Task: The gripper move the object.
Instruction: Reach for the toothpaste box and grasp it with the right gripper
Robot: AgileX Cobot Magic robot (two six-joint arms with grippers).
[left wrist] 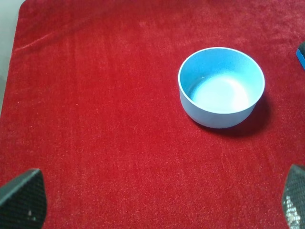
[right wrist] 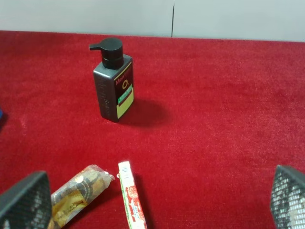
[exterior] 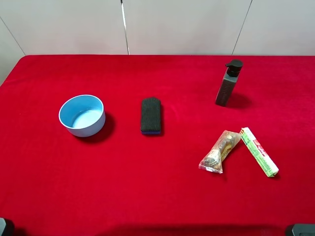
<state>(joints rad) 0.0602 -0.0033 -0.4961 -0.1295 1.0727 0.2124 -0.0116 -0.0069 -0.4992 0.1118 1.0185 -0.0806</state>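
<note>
The object, a slim light green and white box [exterior: 259,151] with red print, lies flat on the red cloth at the right front. It also shows in the right wrist view [right wrist: 131,202], lying ahead of and between the fingers. My right gripper [right wrist: 157,202] is open and empty, well back from the box and above the cloth. My left gripper [left wrist: 157,202] is open and empty over bare cloth on the left, short of the blue bowl. In the high view only dark bits of the arms show at the bottom corners.
A clear snack packet [exterior: 220,151] lies just left of the box, nearly touching its far end. A dark pump bottle [exterior: 229,82] stands behind them. A dark sponge block [exterior: 150,115] lies mid-table. A light blue bowl [exterior: 82,115] stands on the left.
</note>
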